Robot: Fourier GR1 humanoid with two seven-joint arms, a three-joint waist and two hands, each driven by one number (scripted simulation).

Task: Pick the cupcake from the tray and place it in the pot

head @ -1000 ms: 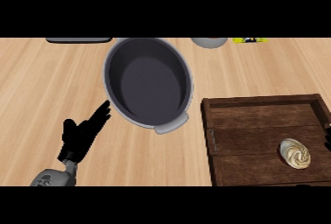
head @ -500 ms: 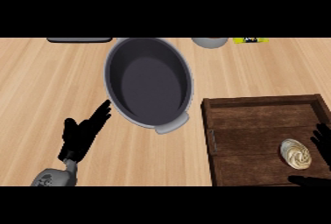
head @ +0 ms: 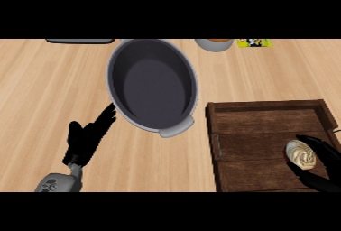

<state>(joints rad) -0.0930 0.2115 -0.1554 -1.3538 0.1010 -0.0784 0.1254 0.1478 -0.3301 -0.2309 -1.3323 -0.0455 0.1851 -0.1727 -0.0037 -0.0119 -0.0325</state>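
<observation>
Head view, one moment at a wooden surface [head: 40,90] bearing one pot, one tray and one cupcake, with two hands in sight. Right hand [head: 324,148]: enters at the lower right corner, fingers and thumb spread apart, not closed on anything. The single cupcake [head: 301,154], pale with a swirled top, lies in the gap between those fingers above and the thumb below, just left of the palm; whether the uppermost finger touches it cannot be told. The cupcake rests on the floor of the one dark wooden tray [head: 260,131], which extends left and upward from the right hand. Left hand [head: 86,137]: at the lower left, fingers straight and relaxed, pointing up and to the right, holding nothing. Its fingertips lie just beside the lower left rim of the one grey oval pot [head: 153,85], which stands up and to the right of this hand and holds nothing; one handle [head: 177,131] shows on the pot's near end, between the pot and the tray. Well beyond both hands, along the far edge: one flat dark item [head: 80,41], one grey bowl [head: 214,44] and one yellow packet [head: 255,43]
</observation>
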